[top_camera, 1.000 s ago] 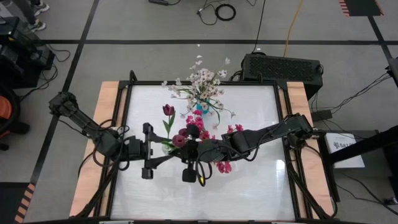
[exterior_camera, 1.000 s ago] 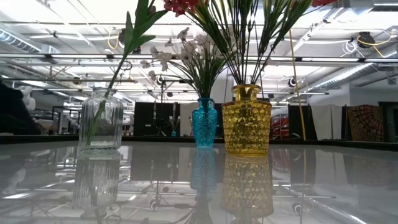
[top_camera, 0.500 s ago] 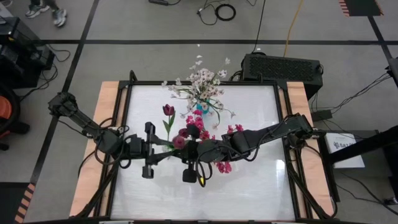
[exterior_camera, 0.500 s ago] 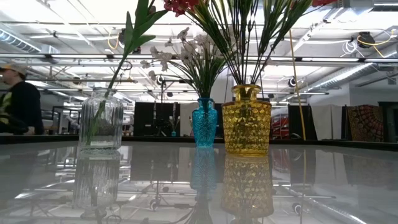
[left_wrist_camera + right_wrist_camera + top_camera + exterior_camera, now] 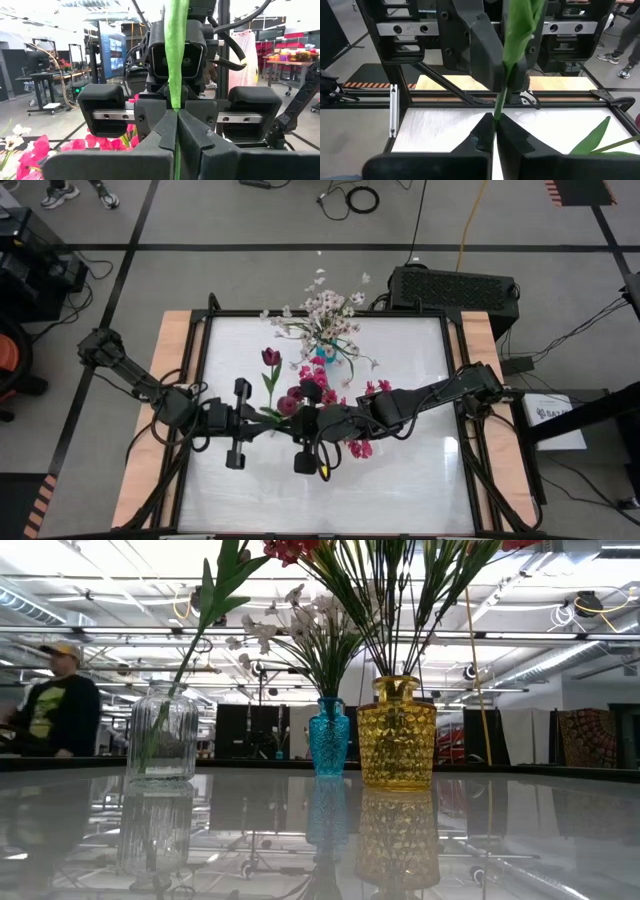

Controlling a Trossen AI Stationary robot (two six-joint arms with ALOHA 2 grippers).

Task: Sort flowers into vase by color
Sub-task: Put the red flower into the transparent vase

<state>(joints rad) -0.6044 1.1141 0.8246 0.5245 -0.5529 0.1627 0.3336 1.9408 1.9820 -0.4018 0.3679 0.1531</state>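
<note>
Since both the left gripper (image 5: 176, 117) and right gripper (image 5: 495, 122) are clamped on one thin, light, bendy green stem (image 5: 175, 50), a gentle mid-stem hold is judged best.

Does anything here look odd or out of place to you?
One thing stands out: both arms pinch the same green stem at once. The left end effector and the right end effector are each shut on it, facing each other above the table's middle. Nothing looks spilled; all three vases stand upright.

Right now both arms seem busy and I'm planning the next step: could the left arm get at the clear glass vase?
Probably not: the left pincer and right pincer are both shut on one green stem. The clear glass vase itself looks unobstructed.
</note>
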